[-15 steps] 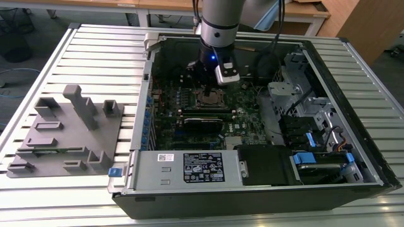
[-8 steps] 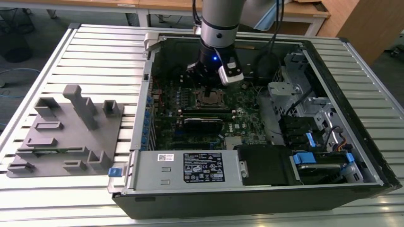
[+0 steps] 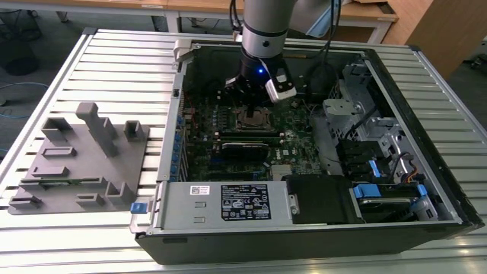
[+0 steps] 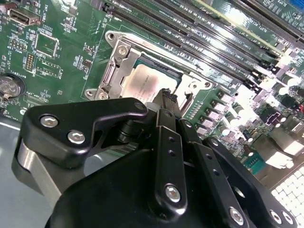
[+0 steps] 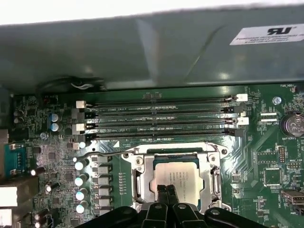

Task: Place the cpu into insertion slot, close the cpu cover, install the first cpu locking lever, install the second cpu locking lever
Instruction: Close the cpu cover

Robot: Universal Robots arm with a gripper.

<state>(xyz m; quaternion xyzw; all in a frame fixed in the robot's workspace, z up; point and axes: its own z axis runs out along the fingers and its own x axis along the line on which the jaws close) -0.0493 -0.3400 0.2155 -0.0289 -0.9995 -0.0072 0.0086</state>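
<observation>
The pincer (image 5: 166, 191) has its two fingers pressed together, gripping nothing I can see. Directly beneath its tips the cpu (image 5: 176, 175), flat, square and dull silver-grey, sits in the insertion slot (image 5: 173, 156), with the silvery cpu cover (image 5: 209, 173) framing it.

Exterior view: you've got an open PC case (image 3: 304, 246) on the slatted desk (image 3: 114, 68), a grey fixture block (image 3: 76, 165) at its 9 o'clock, and a labelled PSU box (image 3: 220, 202) at the case's 6 o'clock. First wrist view: mem slots (image 5: 161, 118), coin batt (image 5: 294, 124).
</observation>
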